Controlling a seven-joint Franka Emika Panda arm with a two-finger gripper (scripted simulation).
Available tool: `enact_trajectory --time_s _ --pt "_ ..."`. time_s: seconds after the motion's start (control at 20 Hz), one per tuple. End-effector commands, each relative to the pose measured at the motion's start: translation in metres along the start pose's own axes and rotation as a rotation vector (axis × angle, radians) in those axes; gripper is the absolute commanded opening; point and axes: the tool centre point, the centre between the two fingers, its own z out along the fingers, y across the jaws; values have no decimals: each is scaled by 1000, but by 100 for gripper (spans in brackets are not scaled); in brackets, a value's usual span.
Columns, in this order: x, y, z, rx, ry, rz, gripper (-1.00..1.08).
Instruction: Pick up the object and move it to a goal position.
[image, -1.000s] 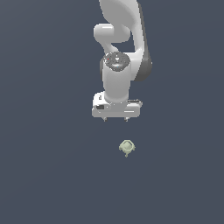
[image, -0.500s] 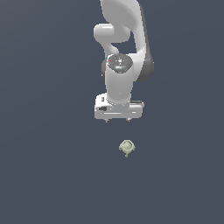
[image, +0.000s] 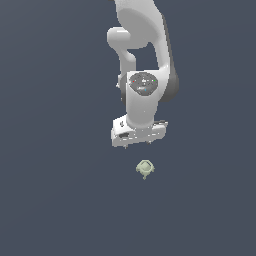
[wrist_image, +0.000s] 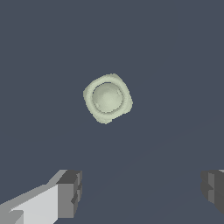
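While I watch from the remote station, the exterior view shows the white arm (image: 145, 60) hanging down from the top of the frame, with its gripper (image: 138, 143) pointing at the plain dark grey-blue floor (image: 50, 190). The object (image: 144, 169), a tiny pale sage-green lump with small nubs, lies on that floor at roughly 6 o'clock from the gripper, near it but clearly apart, with bare floor between them. I see nothing held in the claw.

From the wrist view I confirm the claw is spread wide: one dark finger pad (wrist_image: 70, 194) and the other pad (wrist_image: 213, 189) sit well apart, with only floor visible between them. The object (wrist_image: 107, 98) appears there as a rounded, squarish blob with a smooth dome at its centre. It lies clear of both pads and touches neither. It rests alone on the floor, and I cannot make out finer surface detail.
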Motion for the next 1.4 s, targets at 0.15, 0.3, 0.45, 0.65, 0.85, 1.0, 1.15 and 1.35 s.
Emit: enact_trajectory --time_s 0.15,0.3,0.45,0.65,0.85,1.0,1.15,1.35 --pt "22 -8 17 -7 2 -164 100" --pt "35 -13 28 -10 4 -259 100" --pt "45 -17 37 -12 6 -339 100" --pt "54 -21 47 -14 9 -420 100" --pt "61 -24 54 -14 11 -474 100" --pt "63 -25 57 -15 11 -496 100" --pt "64 -26 58 -15 12 -504 100" --pt "63 -25 61 -14 11 -498 100"
